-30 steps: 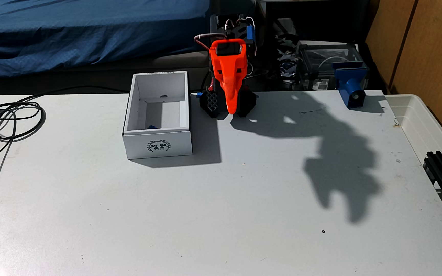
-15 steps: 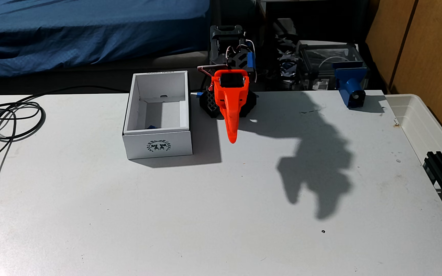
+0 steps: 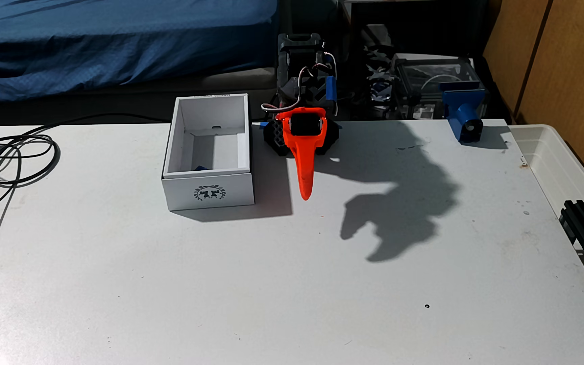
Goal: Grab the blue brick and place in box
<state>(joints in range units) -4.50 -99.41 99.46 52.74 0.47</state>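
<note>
Blue brick [image 3: 200, 168] inside box [image 3: 209, 191], fingers [image 3: 305, 191] outside, apart.

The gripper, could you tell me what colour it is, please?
Bright orange; the gripper shows best in the fixed view.

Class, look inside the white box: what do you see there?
Inside the box, a sliver of the blue brick peeks above the front wall, which covers the rest.

In the fixed view, the box [image 3: 208, 165] is placed near the table's [image 3: 283, 280] far edge, left of centre. The blue brick [image 3: 200, 168] is seen inside it, against its near wall. The gripper [image 3: 305, 196] is held just right of the box. A clamp-like part [image 3: 463, 115] is set at the far right corner, and cables [image 3: 13, 158] are coiled by the left edge.
</note>
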